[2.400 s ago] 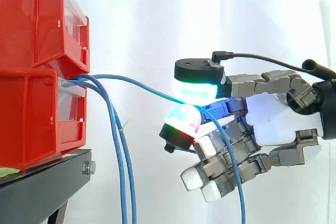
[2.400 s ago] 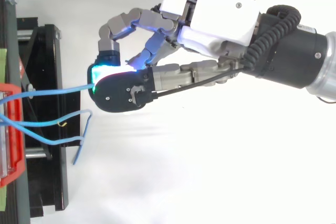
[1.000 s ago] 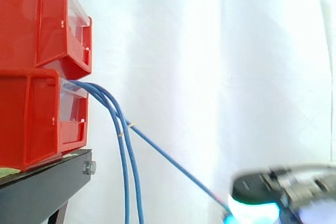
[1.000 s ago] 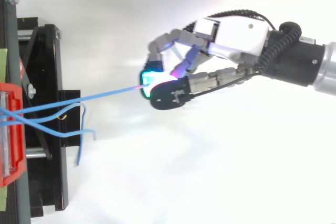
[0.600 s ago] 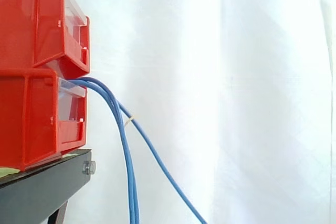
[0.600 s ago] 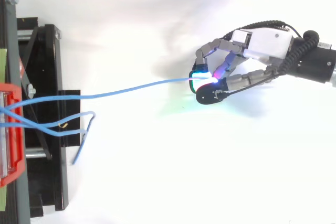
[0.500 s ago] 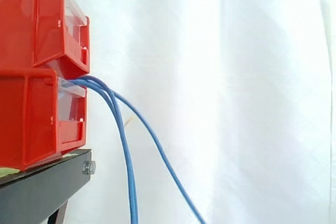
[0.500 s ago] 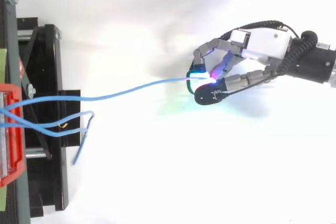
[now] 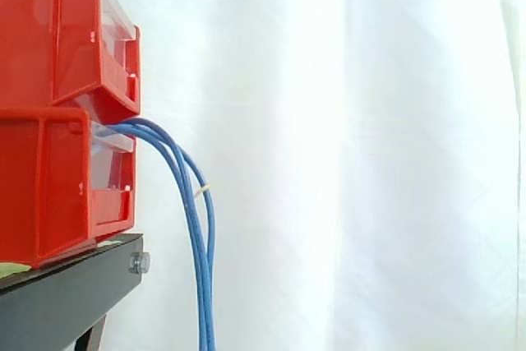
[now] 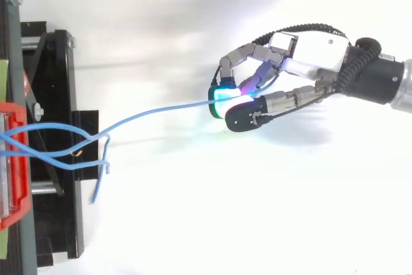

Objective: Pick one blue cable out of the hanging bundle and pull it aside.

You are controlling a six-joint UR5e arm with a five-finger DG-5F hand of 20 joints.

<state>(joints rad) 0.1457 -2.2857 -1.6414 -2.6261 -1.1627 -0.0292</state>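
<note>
While robot hand (image 10: 306,53) pinches cable (image 10: 161,109), white curtain (image 9: 353,154), red bins (image 9: 41,187)

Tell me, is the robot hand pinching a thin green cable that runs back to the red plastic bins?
Not quite: the thin cable pinched by the robot hand is blue, not green. The top view shows this. The rest holds: it does run back to the red plastic bins.
</note>
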